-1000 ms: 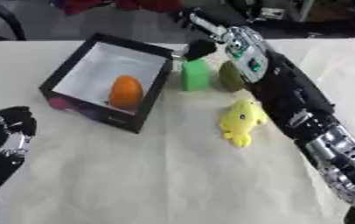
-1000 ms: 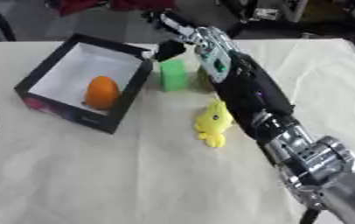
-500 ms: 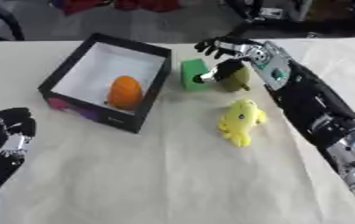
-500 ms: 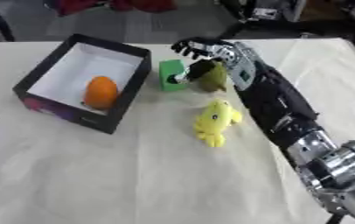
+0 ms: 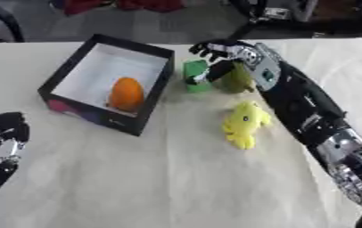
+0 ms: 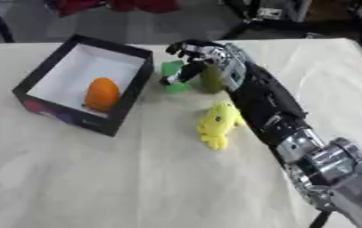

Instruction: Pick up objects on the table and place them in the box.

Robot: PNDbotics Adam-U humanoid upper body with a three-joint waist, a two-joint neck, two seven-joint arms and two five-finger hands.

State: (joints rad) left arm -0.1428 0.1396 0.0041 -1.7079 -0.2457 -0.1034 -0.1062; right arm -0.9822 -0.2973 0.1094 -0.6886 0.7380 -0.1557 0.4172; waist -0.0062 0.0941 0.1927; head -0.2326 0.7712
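Green block (image 5: 194, 75) upright on the tabletop (image 5: 176, 178), just beside the black box's (image 5: 161, 84) right wall, still outside it. Right hand (image 5: 229, 53) now lowered onto it: a second ago raised above the block with fingers pointing up, half a second ago spread and descending, at present draped over the block's top and right side. Fingers (image 5: 207, 48) curled over the block's upper edge, thumb seemingly against its right face; probably closing round it, though actual contact not clear enough to confirm. Block itself unmoved across the three moments, so no lift yet. Judged meaning for the task: reach finished, grasp about to be made, and only a short carry leftward over the box wall left for this piece.

Dull olive object (image 5: 235, 79) just right of the block, partly hidden behind the right hand, touching or nearly touching the block; some risk of a nudge during the closing. Yellow toy (image 5: 245, 124) nearer the camera, below the forearm, apart from the block. Orange object (image 5: 126, 93) already inside the box, leaning towards its near wall, so one piece placed and three left by this view. Left hand (image 5: 3, 142) idle at the lower left corner, fingers relaxed and holding nothing.
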